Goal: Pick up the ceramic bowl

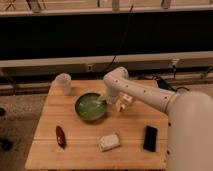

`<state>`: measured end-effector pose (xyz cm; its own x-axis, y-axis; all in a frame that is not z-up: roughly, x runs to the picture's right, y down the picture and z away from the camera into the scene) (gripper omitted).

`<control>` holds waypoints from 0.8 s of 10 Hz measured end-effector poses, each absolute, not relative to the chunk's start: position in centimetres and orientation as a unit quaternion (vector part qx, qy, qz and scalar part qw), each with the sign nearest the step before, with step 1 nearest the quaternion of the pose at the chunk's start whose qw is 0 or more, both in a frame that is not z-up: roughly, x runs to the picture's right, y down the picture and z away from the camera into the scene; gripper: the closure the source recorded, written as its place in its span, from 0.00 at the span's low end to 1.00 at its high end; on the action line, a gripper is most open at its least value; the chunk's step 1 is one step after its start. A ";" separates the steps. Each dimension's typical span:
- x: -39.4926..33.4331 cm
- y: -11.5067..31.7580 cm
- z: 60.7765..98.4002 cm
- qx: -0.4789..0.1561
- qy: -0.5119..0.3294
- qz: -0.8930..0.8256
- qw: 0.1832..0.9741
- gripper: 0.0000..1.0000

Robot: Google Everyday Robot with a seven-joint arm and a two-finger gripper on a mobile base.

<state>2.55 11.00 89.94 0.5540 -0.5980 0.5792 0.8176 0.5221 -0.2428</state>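
The ceramic bowl (pixel 90 106) is round, shallow and glossy green with a paler inside. It sits on the wooden table (pixel 75 150), left of centre. My gripper (pixel 106 100) hangs down from the white arm at the bowl's right rim, low over it. Whether it touches the rim is not clear.
A small translucent whitish cup (pixel 63 83) stands at the table's back left. A dark red object (pixel 60 136) lies front left, a pale sponge-like block (pixel 109 142) front centre, a black flat device (pixel 150 138) front right. A dark wall and rail run behind the table.
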 end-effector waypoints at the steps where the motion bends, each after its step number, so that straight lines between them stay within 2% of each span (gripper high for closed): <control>1: 2.6 11.5 90.3 -0.258 -0.227 -0.419 0.840 0.30; 3: 2.5 12.1 90.5 -0.264 -0.235 -0.422 0.835 0.48; 5: 2.2 12.2 90.3 -0.259 -0.243 -0.426 0.832 0.71; 8: 2.5 10.9 88.8 -0.236 -0.251 -0.427 0.836 0.98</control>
